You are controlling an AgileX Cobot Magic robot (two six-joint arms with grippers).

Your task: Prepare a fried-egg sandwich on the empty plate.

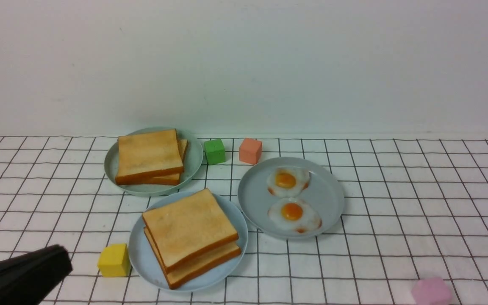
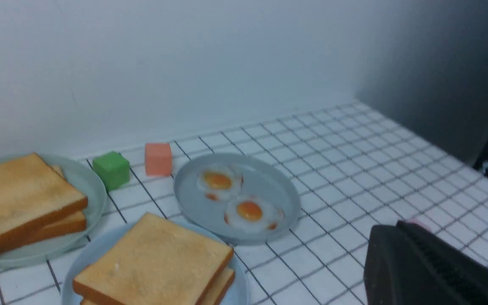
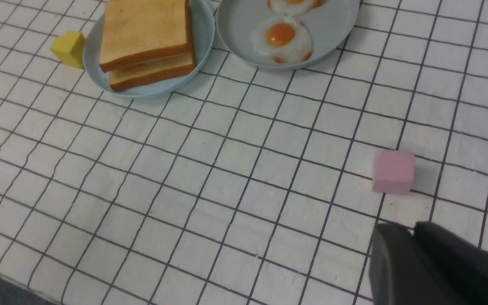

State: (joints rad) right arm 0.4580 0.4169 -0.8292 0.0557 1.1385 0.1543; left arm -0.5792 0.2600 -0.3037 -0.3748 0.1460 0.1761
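Note:
The sky-blue plate (image 1: pixel 142 258) sits front centre and carries two stacked toast slices (image 1: pixel 189 226); no egg shows between them. It also shows in the right wrist view (image 3: pixel 201 34). Two fried eggs (image 1: pixel 287 181) (image 1: pixel 295 214) lie on the grey-blue plate (image 1: pixel 252 199) to its right. My left gripper (image 1: pixel 59 258) is shut and empty, high over the table at the front left, apart from the plate. My right gripper (image 3: pixel 405 231) is shut and empty over bare cloth, near a pink cube (image 3: pixel 393 171); it is out of the front view.
A grey-green plate (image 1: pixel 193 163) at the back left holds two more toast slices (image 1: pixel 148 154). A yellow cube (image 1: pixel 114 260) touches the sky-blue plate's left side. Green (image 1: pixel 214 151) and salmon (image 1: pixel 250 151) cubes stand behind the plates. A white wall closes the back.

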